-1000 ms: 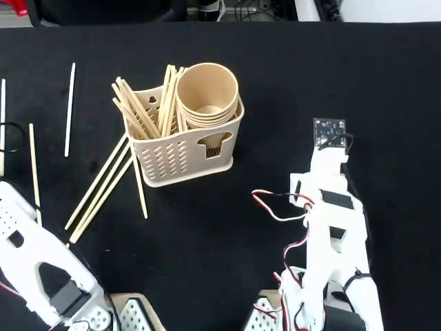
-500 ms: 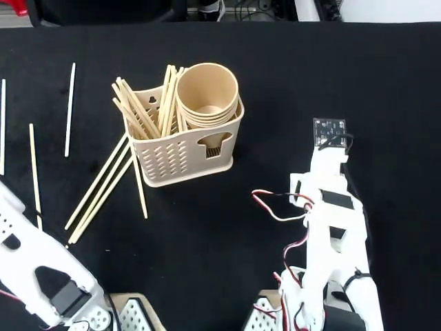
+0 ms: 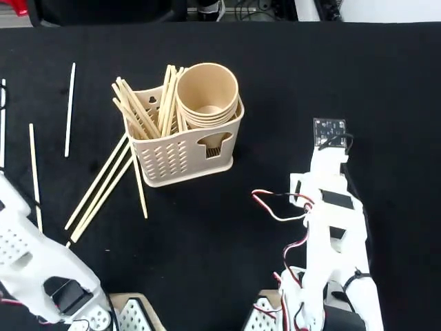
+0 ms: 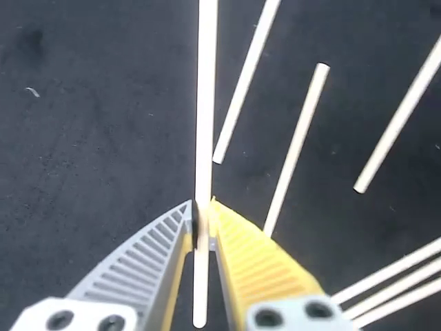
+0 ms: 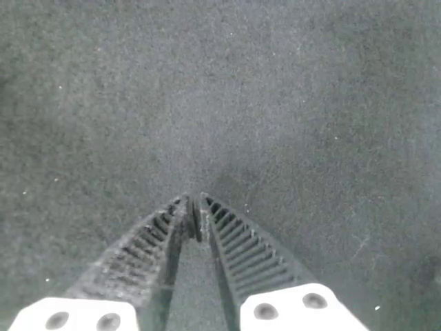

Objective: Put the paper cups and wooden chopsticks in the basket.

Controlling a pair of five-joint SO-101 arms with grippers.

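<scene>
The left pincer (image 4: 201,224) was clamped on a single chopstick (image 4: 205,83), gripping it close to one end, with the long part running out ahead over the black tabletop (image 3: 275,83). The right pincer (image 5: 193,219) hung just above bare cloth, right of the middle, its jaws together on nothing. The basket (image 3: 180,155) stood left of the middle, toward the far edge, with the paper cups (image 3: 207,89) stacked in one side and a bundle of sticks in the other. Several leaning chopsticks (image 3: 96,189) rested against its left wall, and loose chopsticks (image 3: 69,109) lay near the left edge.

The likely trouble was leverage. Held so near its end, the thin stick could swivel or slip between the jaws, and its free end could strike the basket's wall or knock the leaning ones flat. The stick side also looked crowded, so a tilted entry might bounce out.

In the high view the left arm (image 3: 31,258) was cut off at the near-left corner, so the held stick could not be matched to any lying there — nor could it be told whether it was lifted clear of the cloth
</scene>
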